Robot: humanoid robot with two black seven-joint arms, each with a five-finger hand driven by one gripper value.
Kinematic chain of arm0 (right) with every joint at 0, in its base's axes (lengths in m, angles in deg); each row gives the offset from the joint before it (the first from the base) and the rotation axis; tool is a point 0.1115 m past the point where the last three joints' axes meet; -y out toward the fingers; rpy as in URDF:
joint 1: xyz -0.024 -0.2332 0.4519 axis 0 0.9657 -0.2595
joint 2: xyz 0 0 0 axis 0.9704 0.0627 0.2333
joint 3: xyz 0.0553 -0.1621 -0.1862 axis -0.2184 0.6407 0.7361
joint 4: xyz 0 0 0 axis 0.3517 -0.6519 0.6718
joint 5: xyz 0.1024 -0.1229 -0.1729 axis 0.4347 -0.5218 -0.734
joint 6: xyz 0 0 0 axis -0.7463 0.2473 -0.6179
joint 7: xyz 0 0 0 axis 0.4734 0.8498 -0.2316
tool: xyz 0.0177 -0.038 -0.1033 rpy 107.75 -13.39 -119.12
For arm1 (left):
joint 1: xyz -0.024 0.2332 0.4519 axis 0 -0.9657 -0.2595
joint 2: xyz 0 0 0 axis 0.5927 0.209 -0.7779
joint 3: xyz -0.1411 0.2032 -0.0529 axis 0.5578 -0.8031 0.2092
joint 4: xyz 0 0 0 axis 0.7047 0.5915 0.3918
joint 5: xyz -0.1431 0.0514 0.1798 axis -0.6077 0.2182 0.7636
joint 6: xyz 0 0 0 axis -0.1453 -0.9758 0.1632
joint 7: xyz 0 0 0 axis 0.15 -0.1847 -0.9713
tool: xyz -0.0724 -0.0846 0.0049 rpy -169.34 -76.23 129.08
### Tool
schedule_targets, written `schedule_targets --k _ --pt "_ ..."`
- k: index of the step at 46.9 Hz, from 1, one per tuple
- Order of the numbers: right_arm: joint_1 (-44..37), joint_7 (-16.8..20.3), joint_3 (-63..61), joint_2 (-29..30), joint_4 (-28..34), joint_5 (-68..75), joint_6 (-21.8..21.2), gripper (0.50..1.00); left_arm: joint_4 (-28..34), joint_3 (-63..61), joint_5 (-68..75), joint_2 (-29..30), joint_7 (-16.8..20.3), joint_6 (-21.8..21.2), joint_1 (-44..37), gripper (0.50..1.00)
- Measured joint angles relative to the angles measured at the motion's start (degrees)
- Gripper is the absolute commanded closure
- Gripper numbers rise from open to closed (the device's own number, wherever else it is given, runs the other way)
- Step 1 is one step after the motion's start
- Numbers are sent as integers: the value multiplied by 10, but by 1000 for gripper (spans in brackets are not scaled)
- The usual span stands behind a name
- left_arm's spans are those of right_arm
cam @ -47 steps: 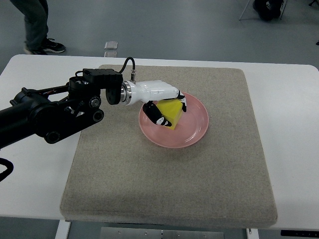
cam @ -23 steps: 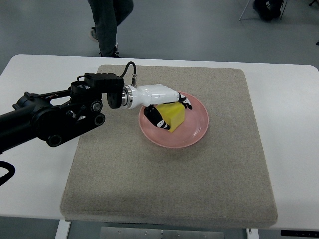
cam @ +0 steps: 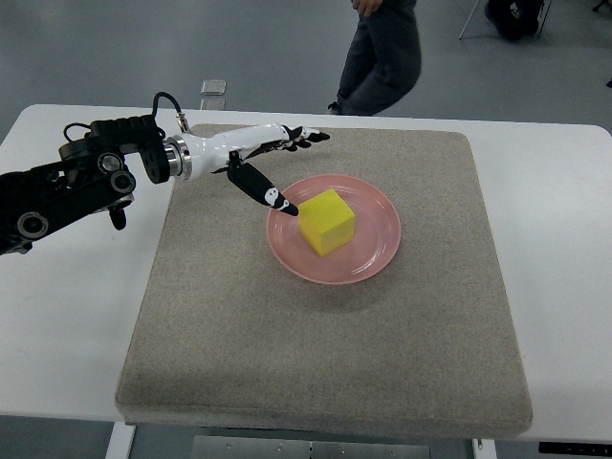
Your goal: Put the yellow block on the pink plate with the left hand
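The left hand [cam: 253,153] reaches in over the grey mat [cam: 325,316], fingers [cam: 308,137] spread wide and holding nothing, thumb angled down toward the pink plate [cam: 375,256]. Just beyond the thumb tip, clear of every finger, the yellow block [cam: 327,222] sits on the plate, apparently placed. A person [cam: 382,53] stands beyond the table.

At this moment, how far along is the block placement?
Done: the yellow block sits on the pink plate, free of any grasp. In hand: nothing; the left hand is open, fingers spread, up-left of the plate, thumb tip near its rim. Left: only clearing the arm away. The right hand is out of view.
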Motion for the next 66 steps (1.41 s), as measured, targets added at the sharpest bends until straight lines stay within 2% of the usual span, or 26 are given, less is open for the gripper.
schedule_targets --k 7,17,24,33,44,49,58,66 --pt "0 0 0 0 0 0 0 576 56 12 -168 14 0 0 0 506" --pt "0 0 0 0 0 0 0 576 156 22 -285 16 0 3 1 506" --pt "0 0 0 0 0 0 0 576 166 39 -358 21 -1 22 -13 506" --pt "0 0 0 0 0 0 0 576 191 40 -480 26 -8 104 -37 506" --pt "0 0 -1 0 0 0 0 576 235 40 -572 22 -19 167 -45 506" --pt "0 0 -1 0 0 0 0 576 236 40 -604 22 -35 173 -45 506" --pt "0 0 0 0 2 1 0 576 236 42 -652 22 -88 174 -44 506" --pt "1 0 1 0 6 2 -1 576 236 44 -667 26 -99 175 -47 506"
